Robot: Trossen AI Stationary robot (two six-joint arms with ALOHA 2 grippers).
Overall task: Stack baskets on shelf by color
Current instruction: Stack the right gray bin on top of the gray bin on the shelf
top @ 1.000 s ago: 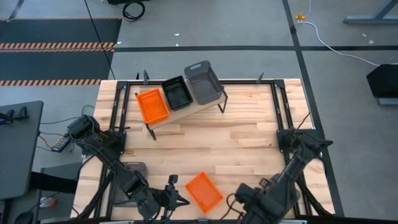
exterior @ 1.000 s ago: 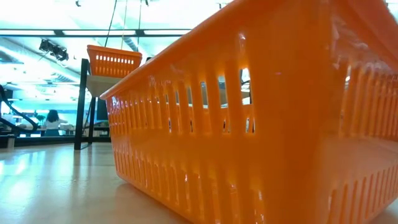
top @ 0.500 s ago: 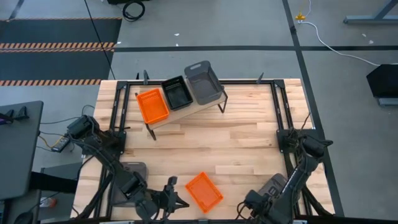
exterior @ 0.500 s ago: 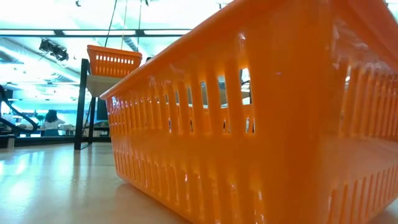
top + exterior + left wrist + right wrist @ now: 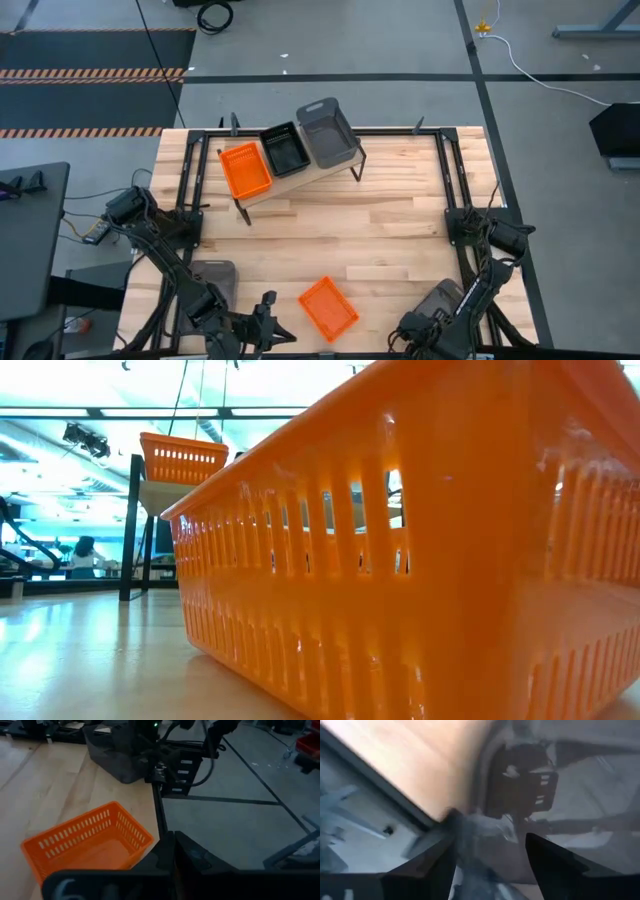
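Six baskets are accounted for in the high view. Three stand side by side on the shelf in the upper centre of the frame: an orange basket at the left end, a black basket in the middle and a grey basket at the right end. Whether any of these is already a nested stack cannot be told from above. A loose orange basket lies on the slatted tabletop at lower centre, apart from both arms — it fills the low view. A further grey bin appears under each arm, largely hidden. The left gripper sits at the bottom edge, left of the loose basket, fingers pressed together on nothing. The right gripper is at the bottom edge to the right, fingers spread and empty. Judgement: sorting is under way, one colour per shelf position; the loose orange basket is yet to go onto the orange one, and the remaining grey baskets are under the arms.
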